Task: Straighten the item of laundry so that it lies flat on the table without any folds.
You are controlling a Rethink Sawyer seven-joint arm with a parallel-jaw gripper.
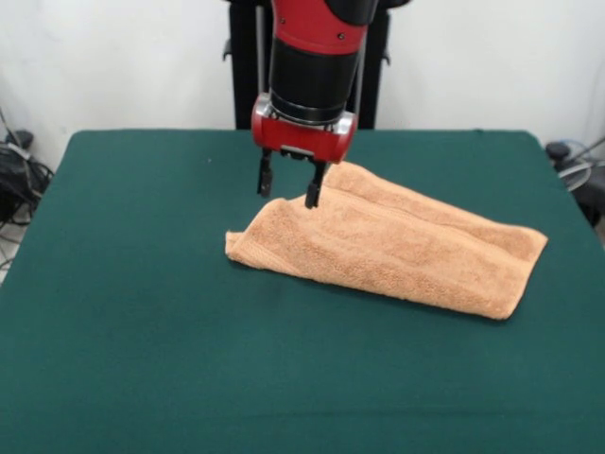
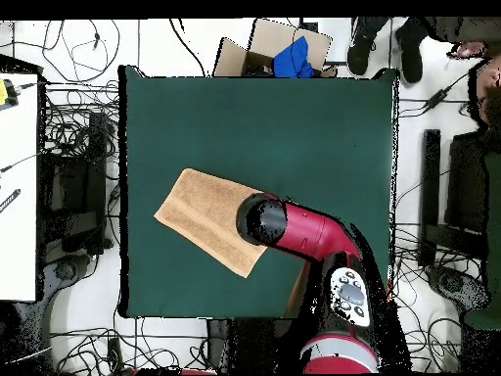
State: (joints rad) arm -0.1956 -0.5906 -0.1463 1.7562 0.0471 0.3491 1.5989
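One large rectangular table with a dark green felt-like top carries one light orange-tan terry hand towel, which lies folded over on itself, right of centre, running from the far left toward the near right. One lengthwise fold ridge shows along its far edge. Beyond the towel's left end, one red and black gripper hangs above the far edge, its two dark fingers spread apart, holding nothing.
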